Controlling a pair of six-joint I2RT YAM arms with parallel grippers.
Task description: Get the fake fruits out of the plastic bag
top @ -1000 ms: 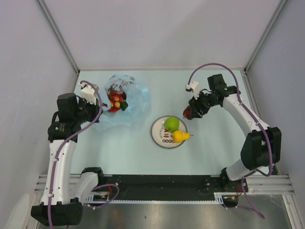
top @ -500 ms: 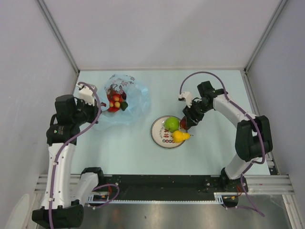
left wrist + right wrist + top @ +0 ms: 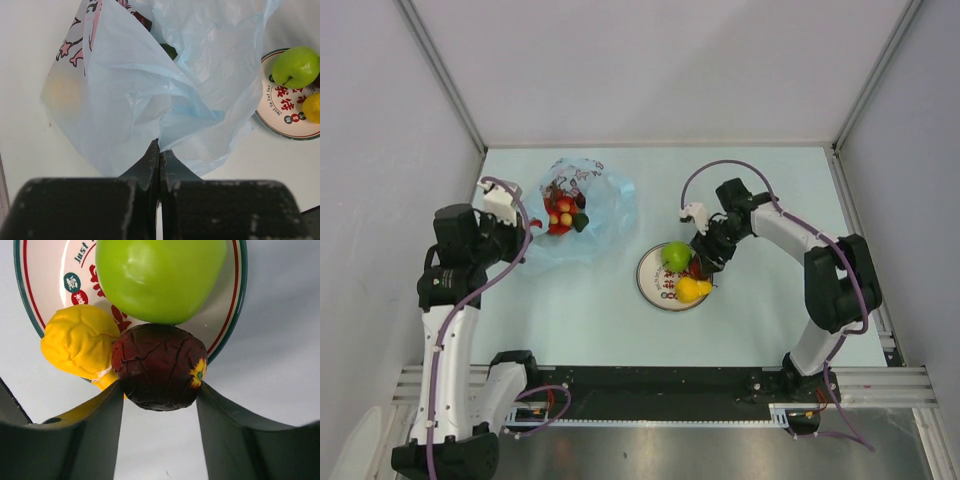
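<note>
The light-blue plastic bag [image 3: 588,215] lies at the back left with red berries, a yellow piece and a dark green one [image 3: 563,213] showing in its mouth. My left gripper [image 3: 523,243] is shut on the bag's near edge [image 3: 130,90], pinching a fold at its fingertips [image 3: 152,155]. A green apple [image 3: 676,254] and a yellow pear-like fruit [image 3: 692,289] sit on the white plate [image 3: 646,281]. My right gripper [image 3: 701,264] is opening around a dark red wrinkled fruit [image 3: 159,366] at the plate's right rim [image 3: 231,315], touching the apple [image 3: 160,277] and the yellow fruit [image 3: 80,342].
The plate [image 3: 280,122] stands just right of the bag, near the table's middle. Grey walls and metal posts enclose the table on three sides. The black rail with both arm bases runs along the near edge [image 3: 660,395].
My right gripper has moved left with the dark red fruit, from right of the plate to the plate's right rim beside the apple and pear. The left gripper has kept its hold on the bag.
</note>
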